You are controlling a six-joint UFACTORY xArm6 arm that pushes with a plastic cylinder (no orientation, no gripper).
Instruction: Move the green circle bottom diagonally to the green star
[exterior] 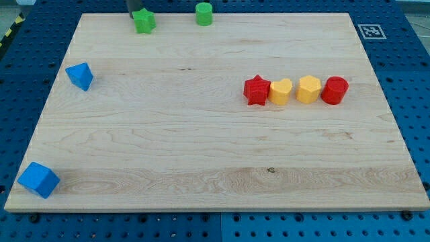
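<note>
Scanning from the view's left: a blue cube (38, 179) sits at the bottom-left corner of the wooden board (201, 154), close to the left edge. Above it, also near the left edge, lies a blue block (80, 76), wedge-like; exact shape unclear.

At the view's top, left of centre, the dark rod enters from the upper frame edge. My tip (135, 13) is at the upper-left side of the green star (144, 21), apparently touching it; actual contact cannot be confirmed. No pincer is fitted to this arm, so open or closed cannot be told.

The green circle (203, 13) stands to the right of the star, apart from it, level with it along the top edge.

Right of centre, one row, each piece close to its neighbour: red star (256, 90), yellow heart (281, 91), yellow hexagon (308, 89), red circle (334, 90).

A printed marker tag (370, 30) lies off the board's top-right corner.
</note>
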